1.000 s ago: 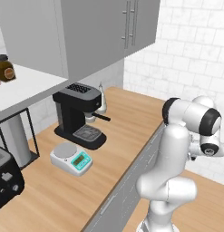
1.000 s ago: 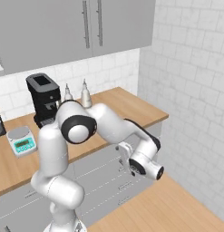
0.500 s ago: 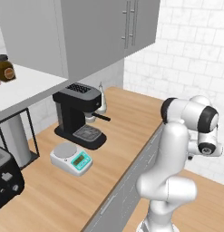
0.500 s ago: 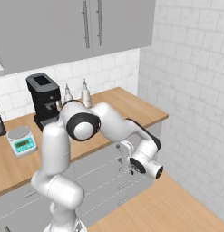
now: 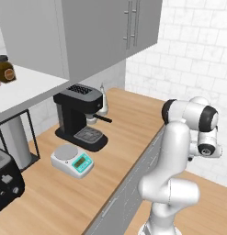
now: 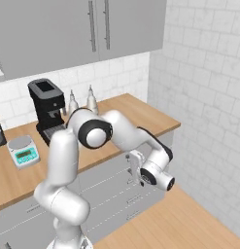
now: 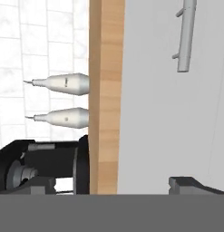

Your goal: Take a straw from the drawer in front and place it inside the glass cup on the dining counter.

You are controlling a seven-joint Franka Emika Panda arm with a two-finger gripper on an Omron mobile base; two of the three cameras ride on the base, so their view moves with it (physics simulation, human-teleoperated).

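Observation:
My gripper (image 7: 113, 185) is open, its two dark fingertips (image 7: 191, 183) standing wide apart at the bottom of the hand view. It faces a light-grey drawer (image 7: 168, 113) front that is shut, with a slim metal bar handle (image 7: 186, 36) further along it. In the right base view the gripper (image 6: 134, 168) hangs just in front of the top drawer (image 6: 109, 172), below the wood worktop (image 6: 141, 121). The straw is hidden. The glass cup and the dining counter are out of view.
On the worktop stand a black coffee machine (image 6: 46, 104), a small scale (image 6: 23, 150) and two pale bottles (image 6: 91, 99). A black toaster (image 5: 4, 179) sits at the left end. Grey wall cabinets (image 5: 105, 32) hang above. Wood floor (image 6: 189, 228) lies open to the right.
The hand has crept slightly up and closer to the drawer fronts. The jaws stay wide apart and nothing else has moved.

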